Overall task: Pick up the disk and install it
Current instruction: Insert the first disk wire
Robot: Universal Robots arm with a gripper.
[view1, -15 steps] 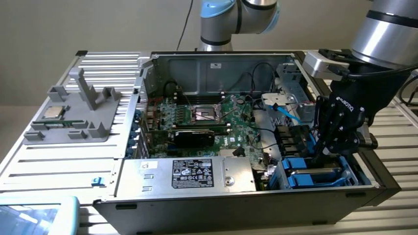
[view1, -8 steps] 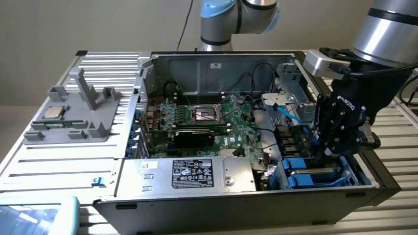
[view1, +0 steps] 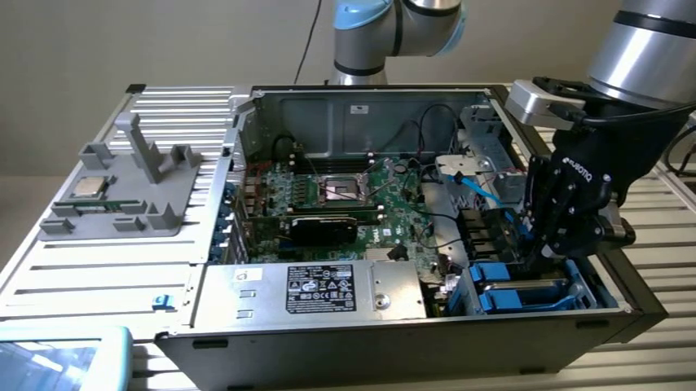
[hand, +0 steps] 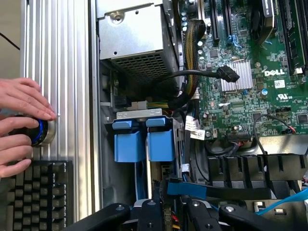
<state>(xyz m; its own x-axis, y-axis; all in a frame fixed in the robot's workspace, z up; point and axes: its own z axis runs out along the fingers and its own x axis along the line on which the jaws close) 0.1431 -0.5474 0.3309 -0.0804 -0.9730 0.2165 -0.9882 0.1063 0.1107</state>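
Looks onto a computer case laid flat on a slatted table with its open side up, presumably so that an arm can reach in from above. Finds the gripper at the lower right of the exterior view, pointed straight down into the corner bay of the case, a pose that suits lowering a flat thing edge-first into its slot. Places the disk right under the gripper's tip, standing on edge in its blue frame inside that bay, close against the case's front wall; looks seated or nearly so, though cannot say whether fully home. Has the jaws part open. Picks out, in the wrist view, two blue plastic tabs side by side next to the power supply, likely the ends of drive frames, set outward so as to be pinched and pulled. Notes the circuit board in the middle of the exterior view and a grey holder with a small chip at the exterior view's left, kept outside the case and out of the arm's path. Catches a person's hand resting on a round knob beside a keyboard, probably to be ready at the controls
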